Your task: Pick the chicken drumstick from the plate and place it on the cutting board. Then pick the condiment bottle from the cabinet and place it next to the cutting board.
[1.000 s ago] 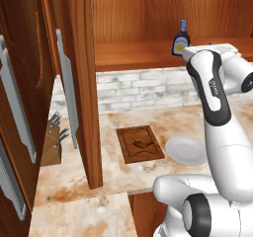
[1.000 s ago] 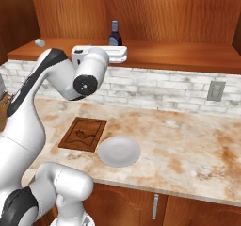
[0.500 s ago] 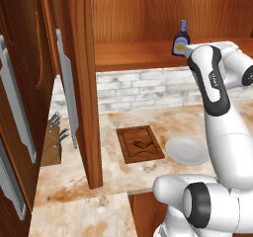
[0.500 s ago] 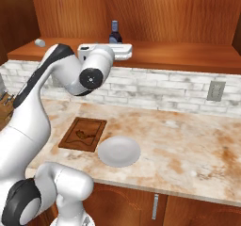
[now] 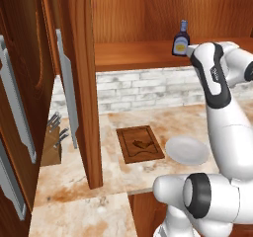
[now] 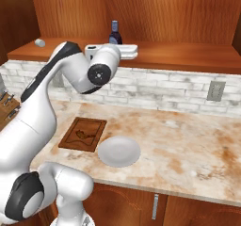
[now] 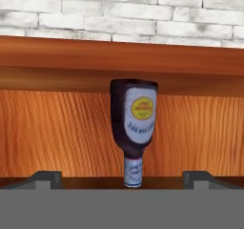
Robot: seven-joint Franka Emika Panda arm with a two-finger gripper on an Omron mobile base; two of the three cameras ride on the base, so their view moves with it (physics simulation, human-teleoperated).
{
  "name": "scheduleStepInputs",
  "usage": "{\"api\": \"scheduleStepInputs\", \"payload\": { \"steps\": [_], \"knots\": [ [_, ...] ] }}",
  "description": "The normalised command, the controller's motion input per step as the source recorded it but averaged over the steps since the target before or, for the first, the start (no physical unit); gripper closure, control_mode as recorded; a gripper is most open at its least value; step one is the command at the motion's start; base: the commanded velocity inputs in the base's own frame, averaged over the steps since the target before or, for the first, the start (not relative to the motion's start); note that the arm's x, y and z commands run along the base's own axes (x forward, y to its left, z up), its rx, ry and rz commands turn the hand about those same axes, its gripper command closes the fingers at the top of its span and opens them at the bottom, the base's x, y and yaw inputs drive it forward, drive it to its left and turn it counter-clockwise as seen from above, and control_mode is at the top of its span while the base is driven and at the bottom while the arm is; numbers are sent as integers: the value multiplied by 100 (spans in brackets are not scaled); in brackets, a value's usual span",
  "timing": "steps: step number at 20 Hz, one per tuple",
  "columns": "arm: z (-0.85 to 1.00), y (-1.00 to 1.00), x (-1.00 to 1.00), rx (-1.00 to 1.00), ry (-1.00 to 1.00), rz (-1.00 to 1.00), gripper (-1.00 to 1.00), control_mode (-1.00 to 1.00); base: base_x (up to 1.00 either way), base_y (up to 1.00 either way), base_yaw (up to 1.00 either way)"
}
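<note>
The condiment bottle (image 7: 134, 124), dark with a blue cap and a pale label, stands on the cabinet shelf (image 5: 133, 56) and looks upside down in the rolled hand view. My gripper (image 7: 123, 179) is open, level with the bottle and a short way in front of it, touching nothing. From the right base view the gripper (image 6: 128, 52) hovers just below the bottle (image 6: 114, 32). On the counter, the chicken drumstick (image 5: 140, 144) lies on the dark cutting board (image 5: 127, 152). The white plate (image 5: 187, 150) beside the board is bare.
An open cabinet door (image 5: 85, 88) with a grey bar handle hangs left of the board. A knife block (image 5: 52, 143) stands at the far left of the counter. A small grey object (image 6: 40, 42) sits on the shelf's left end. A wall outlet (image 6: 215, 91) is on the brick backsplash.
The hand has edged a little closer to the bottle on the shelf. Its jaws stay open, and the drumstick, board and plate have not moved.
</note>
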Motion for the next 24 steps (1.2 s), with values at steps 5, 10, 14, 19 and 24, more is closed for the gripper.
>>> {"api": "scheduleStepInputs", "payload": {
  "steps": [5, 10, 14, 19, 24],
  "knots": [
    [24, 5, 0, 12, 11, 0, -100, -100, 0, 0, 0],
    [21, 13, 0, 13, 10, 0, -100, -100, 0, 0, 0],
    [22, 19, 0, 13, 9, 0, -100, -100, 0, 0, 0],
    [27, 20, 0, 13, 7, 0, -100, -100, 0, 0, 0],
    [35, 18, 0, 13, 4, 0, -100, -100, 0, 0, 0]
  ]
}}
